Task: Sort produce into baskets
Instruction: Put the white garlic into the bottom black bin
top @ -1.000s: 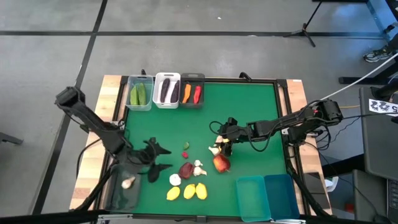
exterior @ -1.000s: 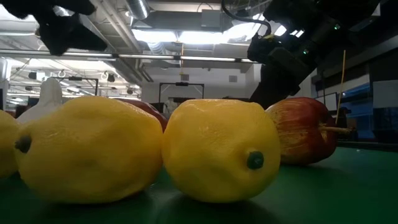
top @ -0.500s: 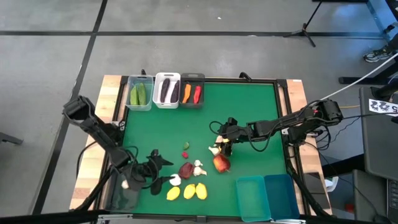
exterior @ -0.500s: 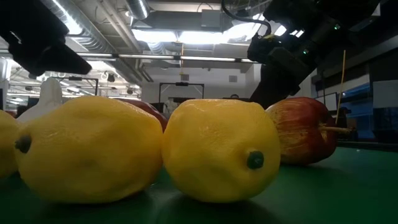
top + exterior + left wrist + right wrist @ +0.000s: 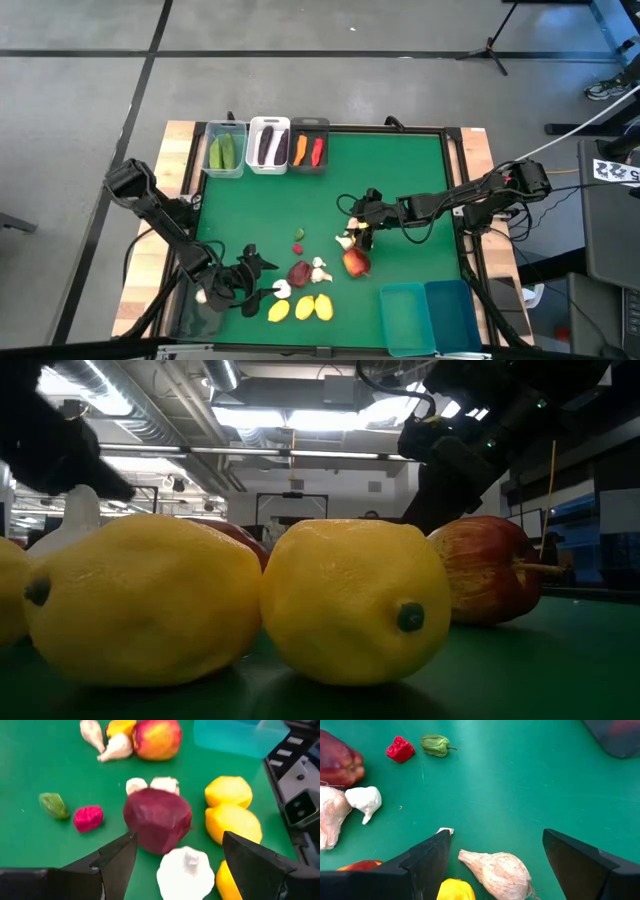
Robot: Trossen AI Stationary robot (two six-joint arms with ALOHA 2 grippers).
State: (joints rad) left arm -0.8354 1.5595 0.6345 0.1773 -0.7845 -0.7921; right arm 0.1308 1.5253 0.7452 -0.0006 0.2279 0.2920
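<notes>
Garlic bulb [image 5: 282, 289] is lying beside the lemons [image 5: 305, 307] in the high view, left gripper [image 5: 247, 281] hovering released. Left wrist view is showing it [image 5: 185, 872] between spread fingers; centring before lowering seems wise. Right gripper [image 5: 362, 236] is waiting released over another bulb [image 5: 497, 872]

3 bins [image 5: 267, 146] are set side by side along the mat's [image 5: 400, 180] far edge, produce inside each. 2 more bins [image 5: 428, 316] stand together at the near right corner. 1 bin [image 5: 198, 312] sits at the near left edge. 3 lemons [image 5: 301, 308] are lined up near the front, garlic bulbs [image 5: 320, 270] and a round fruit [image 5: 355, 263] just behind them.
</notes>
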